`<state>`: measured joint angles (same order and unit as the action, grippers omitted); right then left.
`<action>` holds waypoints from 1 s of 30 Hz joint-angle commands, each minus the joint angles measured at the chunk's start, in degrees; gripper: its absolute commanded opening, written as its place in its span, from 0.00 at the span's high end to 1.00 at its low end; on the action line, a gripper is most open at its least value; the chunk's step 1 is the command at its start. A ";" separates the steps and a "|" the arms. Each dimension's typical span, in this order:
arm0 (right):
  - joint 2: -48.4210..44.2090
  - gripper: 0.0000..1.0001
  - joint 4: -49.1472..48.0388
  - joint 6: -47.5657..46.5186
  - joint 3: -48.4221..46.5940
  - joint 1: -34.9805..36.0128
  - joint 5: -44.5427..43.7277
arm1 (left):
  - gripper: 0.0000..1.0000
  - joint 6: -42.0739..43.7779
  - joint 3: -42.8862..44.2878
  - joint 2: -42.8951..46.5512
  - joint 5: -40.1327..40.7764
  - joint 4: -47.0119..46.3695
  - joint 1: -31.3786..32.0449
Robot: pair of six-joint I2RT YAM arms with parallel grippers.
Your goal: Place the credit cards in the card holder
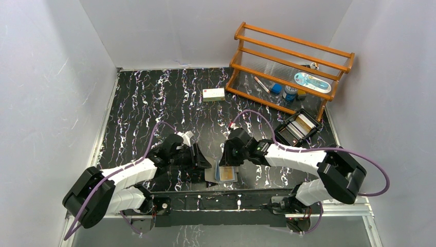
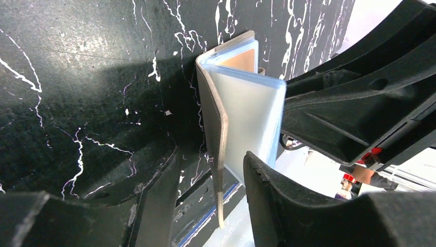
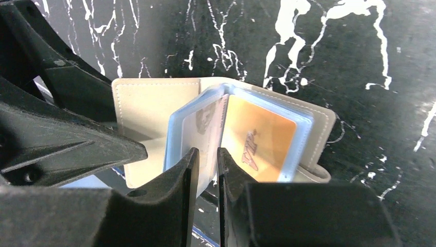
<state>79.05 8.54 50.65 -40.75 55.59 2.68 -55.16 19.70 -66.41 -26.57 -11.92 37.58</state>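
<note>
The card holder [image 1: 225, 173] lies open near the table's front edge, between both grippers. In the right wrist view its taupe cover [image 3: 149, 103] is spread flat and the light blue sleeves stand up. A tan credit card [image 3: 259, 139] sits in the right sleeve, and a pale card with a printed face [image 3: 203, 121] is in the upright one. My right gripper [image 3: 208, 154] is part open at that upright sleeve's lower edge. My left gripper [image 2: 213, 159] straddles the cover's raised edge [image 2: 221, 149], open, with a gap on both sides.
A black open-topped tray [image 1: 298, 128] holding pale flat items stands to the right, in front of a wooden rack [image 1: 288, 67] with small objects. A white box with a red mark [image 1: 213, 94] lies at mid-table. The two grippers are almost touching over the holder.
</note>
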 commanded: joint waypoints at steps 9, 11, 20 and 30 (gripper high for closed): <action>3.22 0.73 -6.65 0.48 -2.23 0.83 3.87 | 0.50 -0.17 3.17 1.56 -1.82 -0.21 -0.19; 3.37 0.73 -6.57 0.54 -2.32 0.88 3.68 | 0.51 0.12 3.36 1.39 -1.78 -0.06 -0.23; 3.28 0.73 -5.48 0.49 -1.76 0.91 2.12 | 0.67 0.85 3.65 0.87 -1.53 0.03 -0.22; 4.23 0.75 -5.76 0.58 -0.26 0.91 0.96 | 0.85 0.37 3.01 0.82 -2.08 -1.93 -0.23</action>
<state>83.02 4.34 50.87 -40.82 56.27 4.62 -54.87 21.61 -65.91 -27.03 -12.03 37.58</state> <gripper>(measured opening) 0.258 0.192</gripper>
